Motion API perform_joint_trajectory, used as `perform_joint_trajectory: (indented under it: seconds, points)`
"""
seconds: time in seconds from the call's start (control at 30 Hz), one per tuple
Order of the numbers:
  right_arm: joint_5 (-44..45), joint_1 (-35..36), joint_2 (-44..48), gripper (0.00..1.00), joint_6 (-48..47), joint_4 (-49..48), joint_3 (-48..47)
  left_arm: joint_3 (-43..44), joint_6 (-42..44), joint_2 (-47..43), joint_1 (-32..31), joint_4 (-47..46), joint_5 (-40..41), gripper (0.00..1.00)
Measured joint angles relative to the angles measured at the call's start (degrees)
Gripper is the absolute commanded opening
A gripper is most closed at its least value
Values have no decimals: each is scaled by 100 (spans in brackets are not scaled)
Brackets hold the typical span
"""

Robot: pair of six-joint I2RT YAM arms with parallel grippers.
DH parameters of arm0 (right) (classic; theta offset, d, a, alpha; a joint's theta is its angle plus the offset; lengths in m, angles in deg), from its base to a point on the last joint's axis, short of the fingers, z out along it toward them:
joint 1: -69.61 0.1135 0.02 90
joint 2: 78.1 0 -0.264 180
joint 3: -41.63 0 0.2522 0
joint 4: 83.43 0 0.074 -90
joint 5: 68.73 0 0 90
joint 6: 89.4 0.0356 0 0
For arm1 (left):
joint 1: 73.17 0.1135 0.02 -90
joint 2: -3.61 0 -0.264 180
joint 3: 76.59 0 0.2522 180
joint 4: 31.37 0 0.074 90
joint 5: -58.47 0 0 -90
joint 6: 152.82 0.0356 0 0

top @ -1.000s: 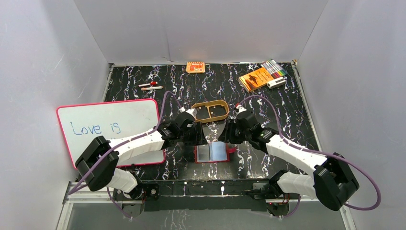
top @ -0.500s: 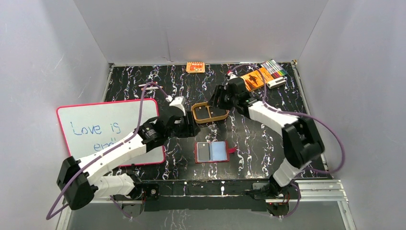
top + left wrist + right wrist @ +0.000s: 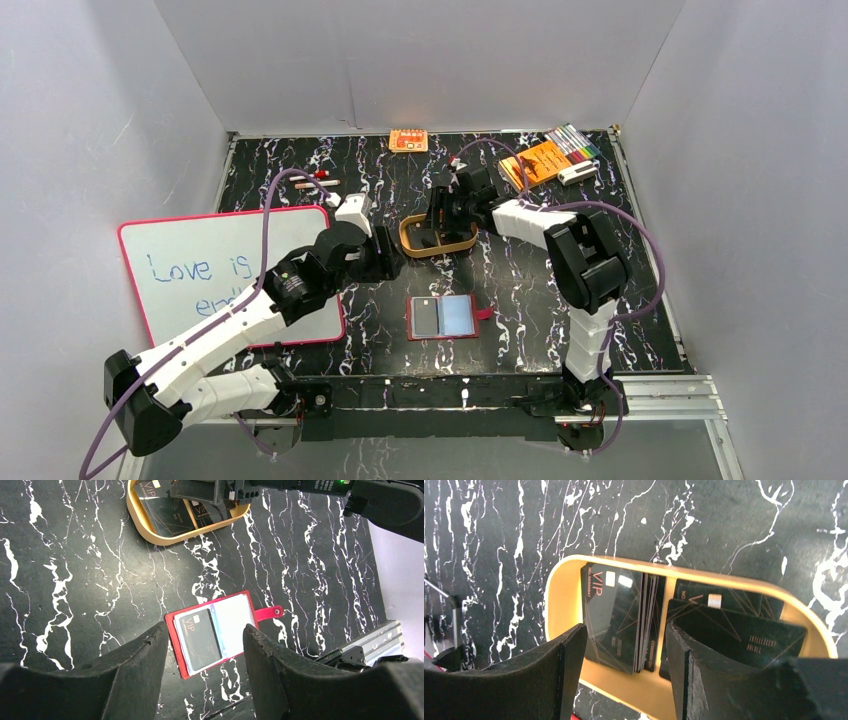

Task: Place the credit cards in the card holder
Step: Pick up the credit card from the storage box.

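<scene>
The red card holder (image 3: 447, 317) lies open on the table near the front, and also shows in the left wrist view (image 3: 177, 630). A dark credit card (image 3: 200, 639) sits in its left pocket and its right pocket is empty. More dark credit cards (image 3: 616, 622) stand stacked in the tan oval tray (image 3: 559, 595), on both sides of its divider. My right gripper (image 3: 625, 645) is open and empty, its jaws straddling the left stack. My left gripper (image 3: 205, 630) is open and empty, above the table to the left of the tray (image 3: 440, 246).
A whiteboard (image 3: 230, 270) lies at the left. An orange packet (image 3: 408, 140) sits at the back edge. An orange booklet (image 3: 535, 163), markers (image 3: 572, 142) and a white eraser (image 3: 577, 173) are at the back right. Pens (image 3: 315, 180) lie at the back left.
Both grippers have left the card holder. The right one swung away and has come over the tray; the left one drew back to the left of the tray.
</scene>
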Motion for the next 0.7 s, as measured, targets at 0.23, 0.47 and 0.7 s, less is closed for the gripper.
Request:
perform_joint_trajectory:
  seconds: [0.23,0.47,0.7]
  points:
    - [4,-2,-310,67,-181,-15,-212,-9,33,4,0,-2,76,55]
    - [-24,-2,-356,61,-203,-31,-223,-42,33,24,0,-2,94,55]
    - [-103,0,-407,46,-232,-46,-258,-61,28,22,0,-4,96,55]
